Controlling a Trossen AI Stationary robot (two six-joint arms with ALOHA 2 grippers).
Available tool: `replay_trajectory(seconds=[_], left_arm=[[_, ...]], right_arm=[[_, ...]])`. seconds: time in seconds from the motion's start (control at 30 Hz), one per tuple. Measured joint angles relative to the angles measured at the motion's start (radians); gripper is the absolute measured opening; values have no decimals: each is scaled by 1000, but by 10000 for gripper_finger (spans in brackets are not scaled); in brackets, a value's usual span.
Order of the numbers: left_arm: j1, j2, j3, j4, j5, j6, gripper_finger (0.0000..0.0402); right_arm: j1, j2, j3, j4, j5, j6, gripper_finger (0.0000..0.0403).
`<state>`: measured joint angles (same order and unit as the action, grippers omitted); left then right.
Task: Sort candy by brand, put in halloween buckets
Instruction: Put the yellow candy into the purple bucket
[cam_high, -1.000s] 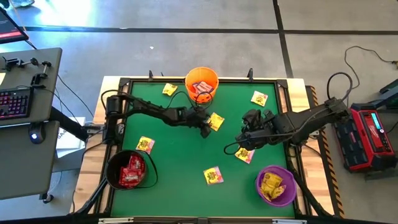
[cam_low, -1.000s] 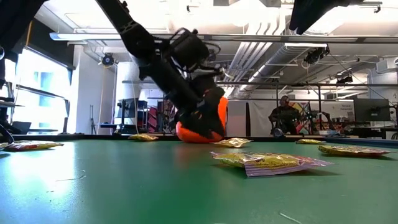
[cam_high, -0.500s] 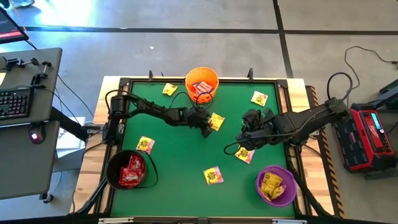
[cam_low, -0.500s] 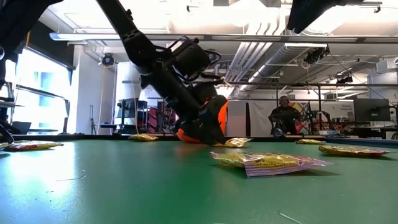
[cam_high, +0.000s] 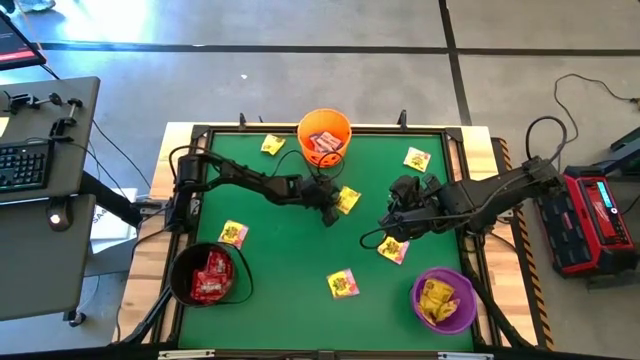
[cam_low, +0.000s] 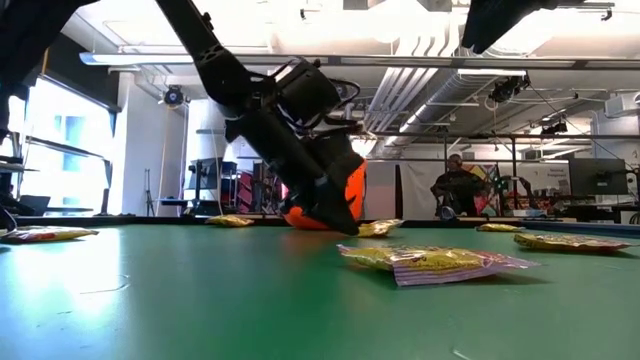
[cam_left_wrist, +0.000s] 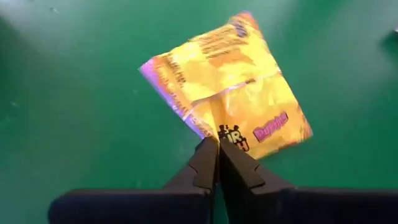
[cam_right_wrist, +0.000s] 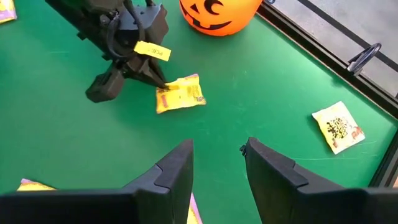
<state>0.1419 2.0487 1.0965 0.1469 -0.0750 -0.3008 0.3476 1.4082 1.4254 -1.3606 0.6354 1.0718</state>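
Note:
A yellow candy packet lies on the green table near its middle, just in front of the orange bucket. My left gripper is shut at the packet's left edge, slanting down onto it. My right gripper hangs open above the table's right half, over another yellow packet. The black bucket at the near left holds red packets. The purple bucket at the near right holds yellow ones. My left gripper pinches the packet's edge between its two fingertips, only at their free ends. The fingers slant down at it from the table's left side. The packet lies flat on the table beyond the fingertips.
More yellow packets lie loose on the table: at the far left, far right, left and near middle. A raised dark frame rims the table. A desk with a keyboard stands to the left.
My left gripper has sunk a little toward the yellow packet and has shut on its edge. The packet stays on the table.

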Motion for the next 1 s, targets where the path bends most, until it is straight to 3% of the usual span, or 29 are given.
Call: replay_trajectory(seconds=[0.13, 0.3, 0.63, 0.73, 0.87, 1.0], left_arm=[[0, -56, -4, -19, 45, 7, 1], [9, -148, -1, -11, 194, -38, 1], [76, -289, -1, 37, 503, -395, 0], [90, -320, 0, 53, 577, -475, 0], [102, -317, 0, 101, 679, -586, 0], [99, -320, 0, 195, 698, -656, 0]], right_arm=[[7, 0, 0, 24, -29, 0, 133], [22, 0, 0, 90, -53, -74, 133], [49, 62, 0, 160, -115, -466, 177], [53, 98, 0, 162, -45, -589, 195], [61, 131, 0, 188, 140, -738, 208], [58, 151, 0, 237, 247, -819, 209]])
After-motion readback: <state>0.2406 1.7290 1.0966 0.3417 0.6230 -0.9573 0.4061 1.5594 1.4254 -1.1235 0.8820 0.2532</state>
